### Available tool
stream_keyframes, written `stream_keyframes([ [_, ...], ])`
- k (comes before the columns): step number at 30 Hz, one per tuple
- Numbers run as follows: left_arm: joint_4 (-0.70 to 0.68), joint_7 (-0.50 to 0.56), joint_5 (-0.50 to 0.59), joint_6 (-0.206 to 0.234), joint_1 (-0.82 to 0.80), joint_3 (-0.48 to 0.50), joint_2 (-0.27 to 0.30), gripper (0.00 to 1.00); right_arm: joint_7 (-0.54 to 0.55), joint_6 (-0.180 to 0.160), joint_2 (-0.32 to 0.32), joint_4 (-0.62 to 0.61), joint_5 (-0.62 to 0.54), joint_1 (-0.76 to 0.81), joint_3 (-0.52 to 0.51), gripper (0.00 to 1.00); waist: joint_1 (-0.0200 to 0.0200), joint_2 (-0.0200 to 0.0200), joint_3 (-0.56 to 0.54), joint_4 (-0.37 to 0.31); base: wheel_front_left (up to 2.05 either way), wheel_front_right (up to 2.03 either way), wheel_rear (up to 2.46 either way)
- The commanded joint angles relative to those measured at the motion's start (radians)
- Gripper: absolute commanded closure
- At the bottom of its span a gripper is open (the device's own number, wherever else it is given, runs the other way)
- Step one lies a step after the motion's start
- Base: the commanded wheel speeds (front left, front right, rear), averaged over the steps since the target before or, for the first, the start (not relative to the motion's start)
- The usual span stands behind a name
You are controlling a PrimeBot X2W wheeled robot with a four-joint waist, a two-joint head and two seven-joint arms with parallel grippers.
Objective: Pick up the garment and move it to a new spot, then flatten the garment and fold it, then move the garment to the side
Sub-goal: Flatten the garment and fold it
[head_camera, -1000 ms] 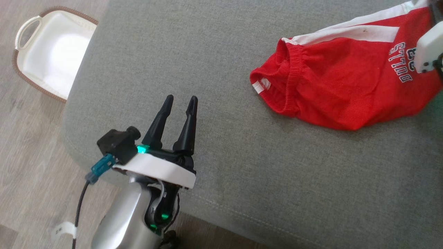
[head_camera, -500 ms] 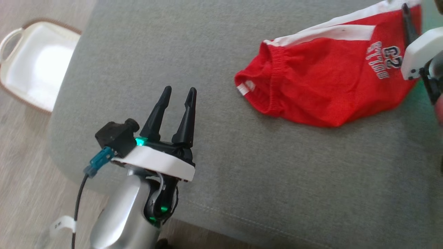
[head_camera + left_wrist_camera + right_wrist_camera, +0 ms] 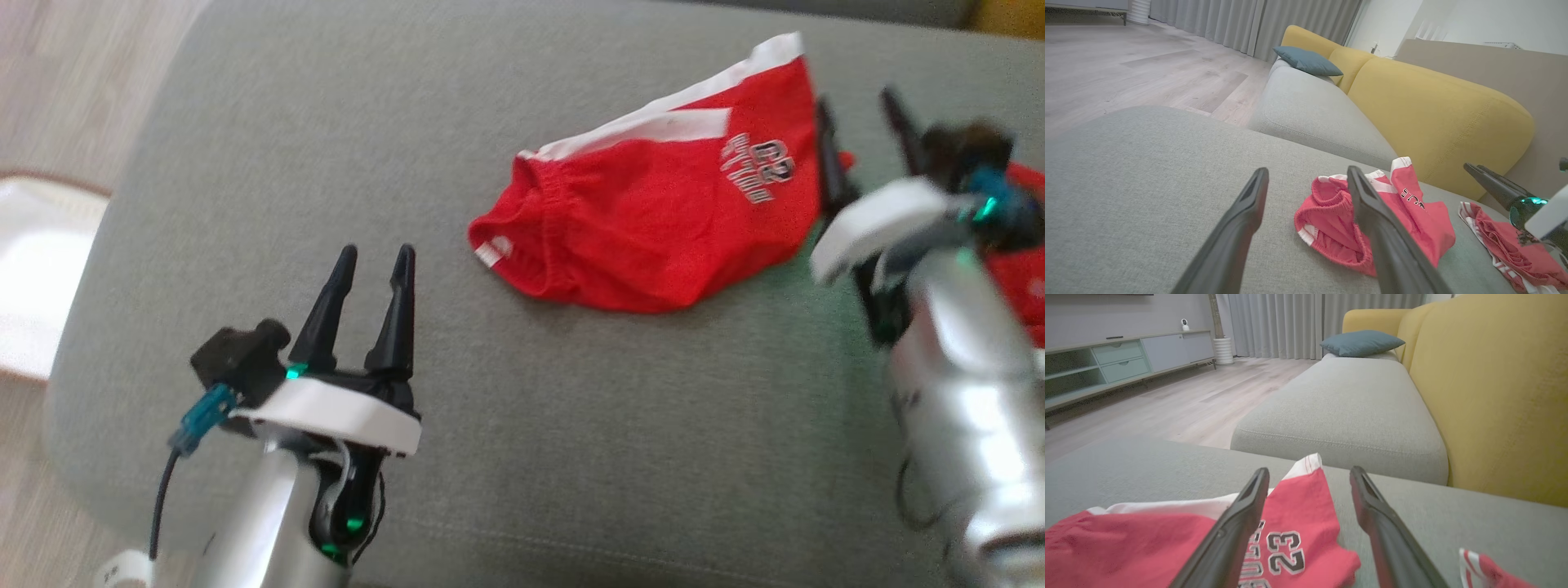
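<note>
1. My right hand (image 3: 855, 100), fingers spread and pinching nothing, hangs at the printed leg end of the red shorts (image 3: 653, 237). Its inner finger stands just beside the hem; I cannot tell whether it touches.
2. My left hand (image 3: 376, 250), also spread and empty, hovers over the near part of the grey sofa cushion (image 3: 571, 457). The shorts lie ahead of it and off to its right, well apart.
3. The long axis of the shorts runs from the gathered waistband, the end facing the left hand, to the leg hem beside the right hand. The right hand is much the nearer.
4. The shorts lie rumpled on the cushion, not flat. The elastic waistband gapes open, a white stripe runs along the far edge, and the number 23 with lettering sits near the right hand's fingers. In the left wrist view one leg corner stands up.
5. I judge flattening to be the step in hand, with one hand needed at each end of that axis.
6. A second red garment (image 3: 1024, 278) lies bunched on the outer side of the right hand and could snag.
</note>
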Motion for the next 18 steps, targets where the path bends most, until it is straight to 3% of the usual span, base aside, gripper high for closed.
stream_keyframes([
  [1,-0.029,-0.005,0.007,-0.005,-0.017,0.039,0.011,0.0,-0.013,-0.001,0.023,-0.042,0.007,0.003,0.015,0.0,0.0,-0.0001,-0.037,-0.037,0.0,0.0,0.0],
  [9,-0.028,-0.005,0.02,-0.017,0.045,0.073,0.011,0.0,-0.011,-0.001,0.084,-0.267,0.046,0.238,0.01,0.0,0.0,-0.0001,-0.091,-0.064,0.0,0.0,0.0],
  [18,-0.028,-0.005,0.021,-0.023,0.063,0.058,0.011,0.0,0.073,-0.001,0.1,-0.407,0.036,0.287,0.027,0.0,0.0,-0.0001,-0.09,-0.004,0.0,0.0,0.0],
])
